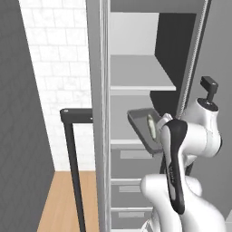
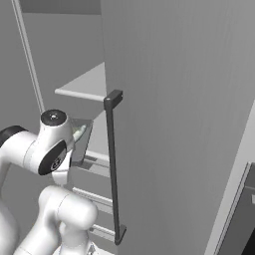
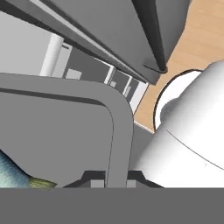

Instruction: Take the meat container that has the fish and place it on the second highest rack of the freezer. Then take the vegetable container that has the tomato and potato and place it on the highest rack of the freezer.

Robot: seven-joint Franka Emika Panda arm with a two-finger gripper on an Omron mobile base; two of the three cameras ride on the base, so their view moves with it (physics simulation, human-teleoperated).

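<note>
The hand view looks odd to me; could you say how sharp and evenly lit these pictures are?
Hand view: tray rim sharp, fish cut off by the frame edge. Left base view: flat light, no glare, freezer right side wall dark. Right base view: even grey, soft shading only.

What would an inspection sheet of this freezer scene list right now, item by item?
Surface: white shelves of the open freezer, bare where visible.
Job's things: grey meat container with the fish, tilted, at the freezer's opening.
Clutter: nothing seen.
Grippers: gripper shut on the container's rim.
Cables: nothing seen.
Surroundings: white tiled wall, wooden floor, dark bar handle on the open door.
</note>
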